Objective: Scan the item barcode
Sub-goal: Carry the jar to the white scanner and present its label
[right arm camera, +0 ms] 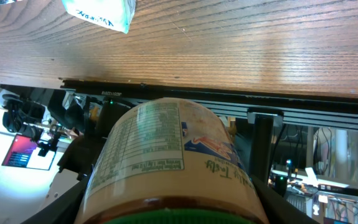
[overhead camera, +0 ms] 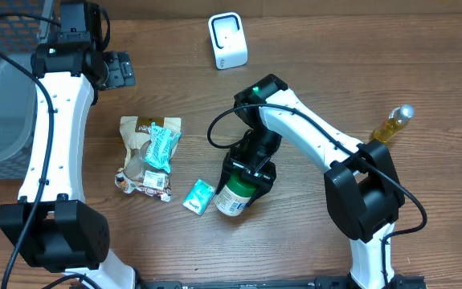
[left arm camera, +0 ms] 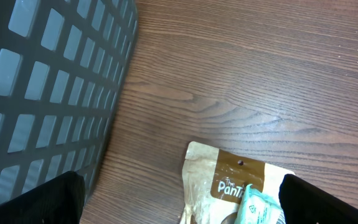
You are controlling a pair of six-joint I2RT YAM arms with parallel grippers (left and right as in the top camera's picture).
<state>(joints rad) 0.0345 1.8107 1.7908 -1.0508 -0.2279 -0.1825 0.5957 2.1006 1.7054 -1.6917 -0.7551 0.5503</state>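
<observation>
Right tool [overhead camera: 245, 178] pinches green-lidded jar [overhead camera: 232, 201], 6 o'clock from white scanner [overhead camera: 227, 40]; left tool [overhead camera: 118, 69] spread, worktop's 10 o'clock.

Labelled jar [right arm camera: 172, 155] in the right claw [right arm camera: 172, 193], teal packet [right arm camera: 101, 12] on wooden table [right arm camera: 259, 50] beyond.

White links [overhead camera: 58, 120], blk joints [overhead camera: 363, 201], loose blk cables [overhead camera: 211, 127], green LEDs [overhead camera: 256, 88].

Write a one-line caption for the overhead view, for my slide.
Right end effector grips a green-lidded jar beside a teal packet, white scanner at the table's far side.
</observation>
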